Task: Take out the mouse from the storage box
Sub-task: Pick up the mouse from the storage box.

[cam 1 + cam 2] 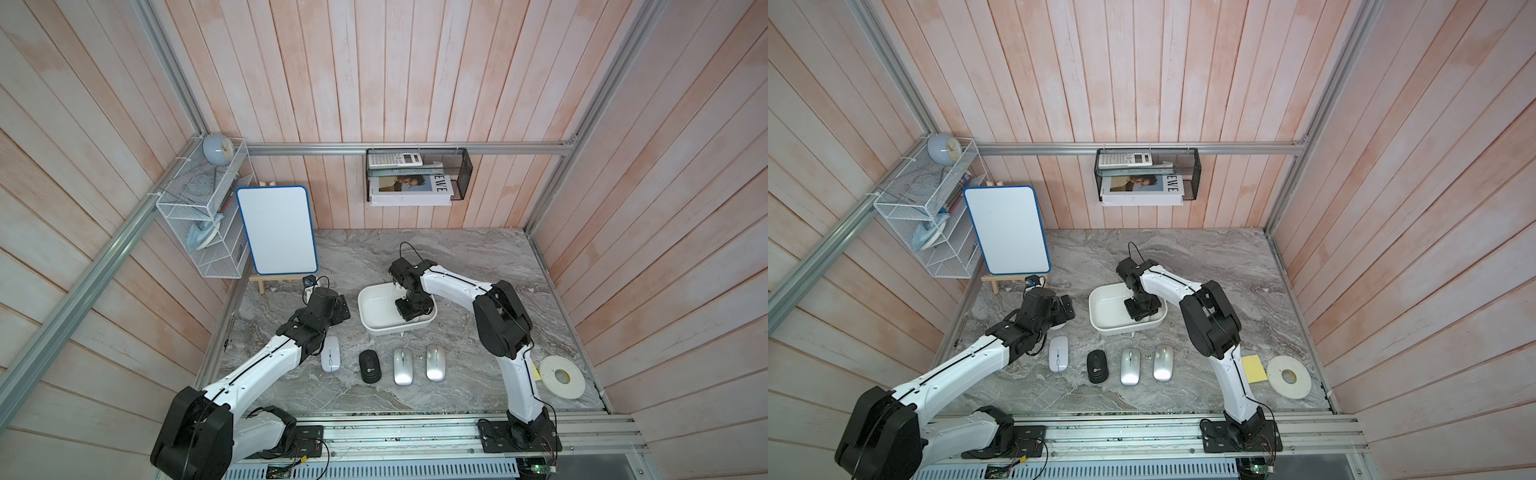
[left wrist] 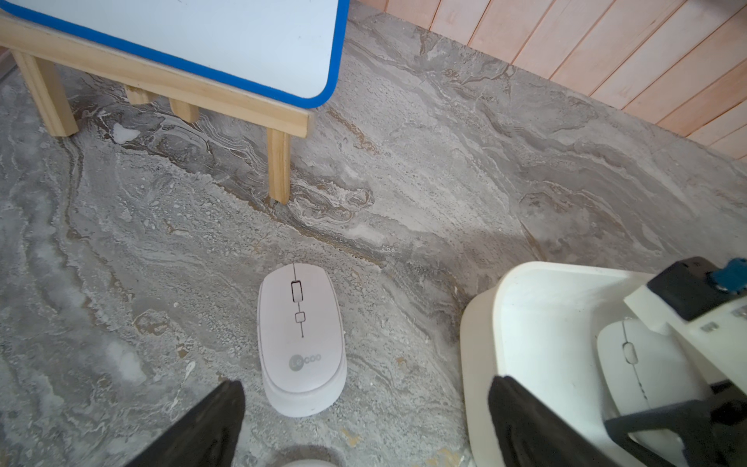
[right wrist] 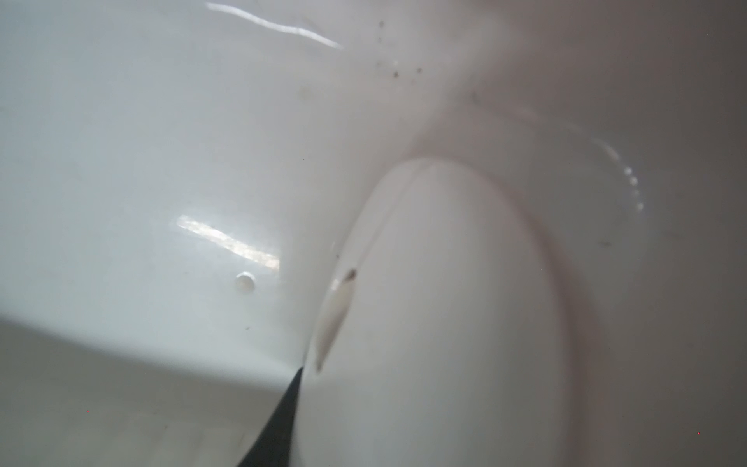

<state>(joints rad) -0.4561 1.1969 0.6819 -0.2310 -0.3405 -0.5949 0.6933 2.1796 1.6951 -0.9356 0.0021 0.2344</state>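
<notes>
While the right gripper (image 1: 411, 316) reaches down into the storage box (image 1: 368, 305), its jaws sit beside the white mouse (image 3: 444, 303); only one dark fingertip (image 3: 279, 420) shows against the mouse's flank in the right wrist view, so I cannot tell whether the grip has closed. That mouse lies inside the box, toward its 4 o'clock corner in both top views. The step in hand looks like the grasp itself. Next comes a reopening of the jaws, still down at the box. Idle at 9 o'clock, the left gripper (image 2: 364, 420) hangs spread wide, holding nothing.
</notes>
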